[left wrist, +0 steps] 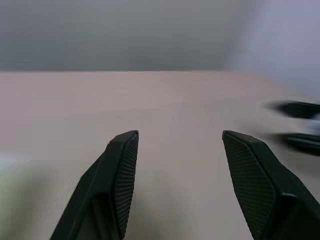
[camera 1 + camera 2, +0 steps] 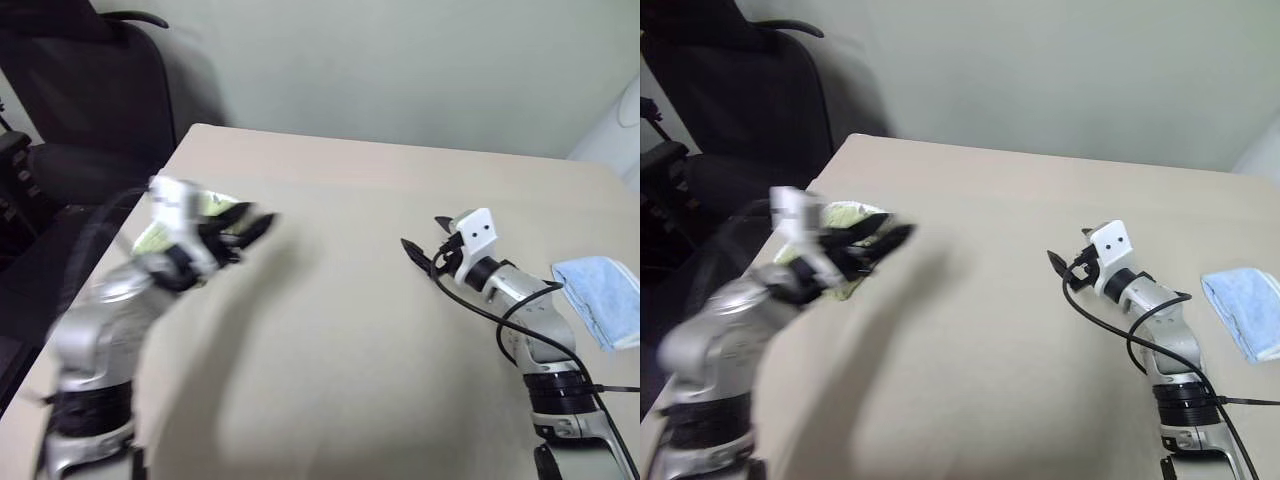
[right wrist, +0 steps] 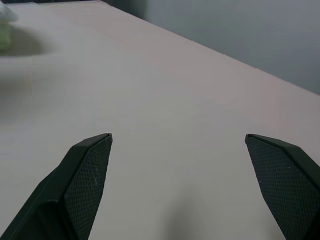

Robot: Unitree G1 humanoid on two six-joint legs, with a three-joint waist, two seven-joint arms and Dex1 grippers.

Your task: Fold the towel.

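Note:
The light green towel (image 2: pixel 224 207) lies bunched near the table's left edge, largely hidden behind my left hand. My left gripper (image 2: pixel 256 225) hovers just to the right of it, blurred and pointing toward the table's middle. In the left wrist view its fingers (image 1: pixel 122 165) stand apart with bare table between them. My right gripper (image 2: pixel 422 235) is on the right half of the table, pointing left. It is wide open and empty, as its fingers (image 3: pixel 87 170) show in the right wrist view.
A smaller light blue cloth (image 2: pixel 602 292) lies at the table's right edge, beside my right arm. A black office chair (image 2: pixel 95 95) stands off the table's far left corner. The beige table (image 2: pixel 340 340) stretches between the two grippers.

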